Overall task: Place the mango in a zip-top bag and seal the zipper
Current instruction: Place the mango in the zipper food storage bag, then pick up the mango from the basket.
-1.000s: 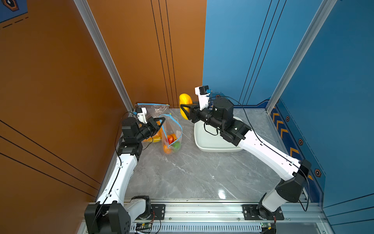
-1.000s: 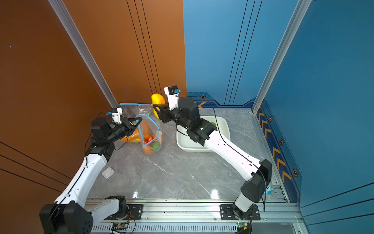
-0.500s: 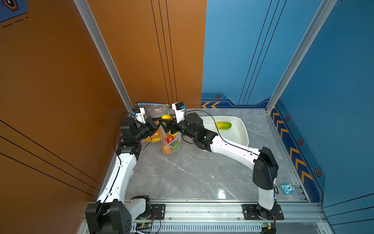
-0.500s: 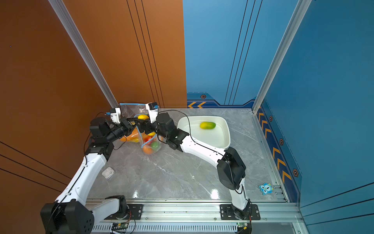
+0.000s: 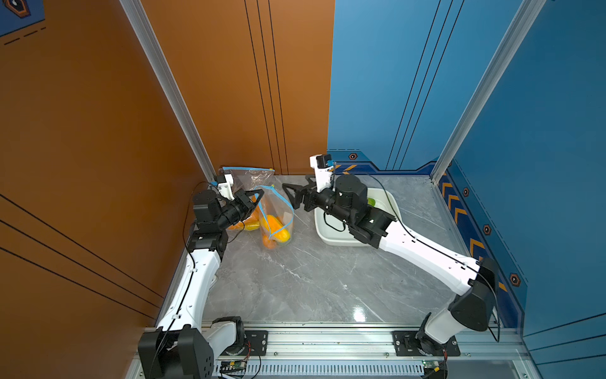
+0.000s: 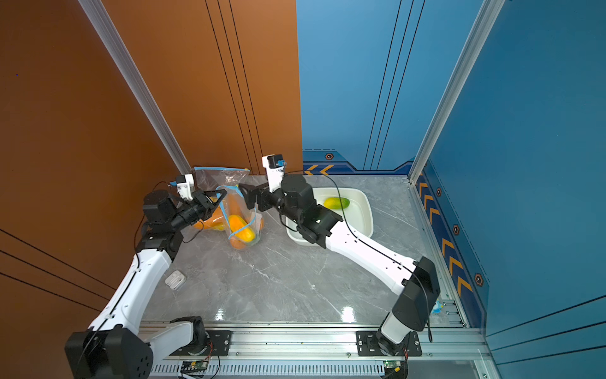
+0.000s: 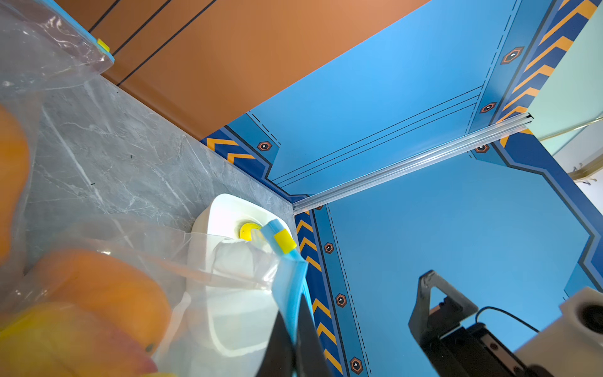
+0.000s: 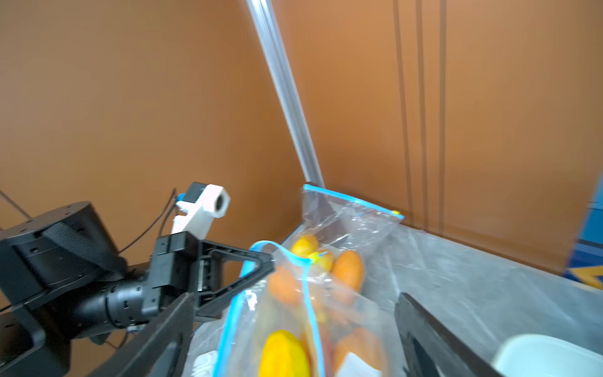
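Down inside the bag (image 5: pixel 278 205) lies the mango (image 5: pixel 276 227), yellow-orange, resting on orange fruit (image 5: pixel 269 243) at the bottom. That bag stands on the table (image 5: pixel 295 279) with its mouth gaping. The blue zipper (image 8: pixel 227 329) runs round it in an open loop, and the yellow slider (image 7: pixel 285 242) sits at one end.

My left claw (image 5: pixel 260 197) is clenched on the rim of that mouth. Both fingers pinch flat on the blue strip and hold it up. My right claw (image 5: pixel 295 183) hangs just beside the mouth on the opposite side, spread wide, with nothing between its fingers. From the top views I cannot tell whether it grazes the plastic.

Behind the bag a second bag (image 5: pixel 252 177) leans at the orange wall (image 5: pixel 229 98), zipper edge up. More fruit (image 5: pixel 244 223) lies at its foot, just under my left wrist.

On my right of both bags sits a white tray (image 6: pixel 364 210), and my right forearm crosses over its near side. A second mango (image 6: pixel 336 202), green and yellow, lies in it.

Close to my left forearm a small white object (image 6: pixel 175 280) lies on the table. I cannot tell what it is.
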Controlling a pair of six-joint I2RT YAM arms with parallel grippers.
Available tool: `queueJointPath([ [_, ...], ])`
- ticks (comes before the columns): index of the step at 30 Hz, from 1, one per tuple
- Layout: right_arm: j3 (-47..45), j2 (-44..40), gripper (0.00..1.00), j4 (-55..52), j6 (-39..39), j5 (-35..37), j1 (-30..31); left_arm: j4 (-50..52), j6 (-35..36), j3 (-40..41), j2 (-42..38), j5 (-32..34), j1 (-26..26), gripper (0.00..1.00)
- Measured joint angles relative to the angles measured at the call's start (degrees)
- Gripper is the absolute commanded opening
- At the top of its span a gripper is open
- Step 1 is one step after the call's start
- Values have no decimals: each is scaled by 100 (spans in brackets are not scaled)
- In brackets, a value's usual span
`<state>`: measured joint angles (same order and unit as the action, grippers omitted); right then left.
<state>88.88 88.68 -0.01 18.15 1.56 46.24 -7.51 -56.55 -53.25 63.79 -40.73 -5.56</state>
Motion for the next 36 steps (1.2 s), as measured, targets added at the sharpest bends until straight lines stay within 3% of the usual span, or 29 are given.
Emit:
queueJointPath([
  [5, -345, -450, 100, -1322, -468, 173, -1808, -2, 2, 0, -94, 0, 9, 0],
  [11, -632, 774, 100, -2396, -693, -140, -3001, 0, 20, 0, -92, 24, 76, 0],
  [15, -35, 1871, 100, -2977, -787, -216, -3220, 0, 22, 0, -90, 35, 116, 0],
  [22, 1974, 3716, 100, -3788, -455, -293, -3237, 0, 44, 0, -90, 83, 188, 0],
  [36, 2726, 4520, 100, -3895, 1615, -251, -3274, 0, 129, 0, -90, 133, 227, 0],
])
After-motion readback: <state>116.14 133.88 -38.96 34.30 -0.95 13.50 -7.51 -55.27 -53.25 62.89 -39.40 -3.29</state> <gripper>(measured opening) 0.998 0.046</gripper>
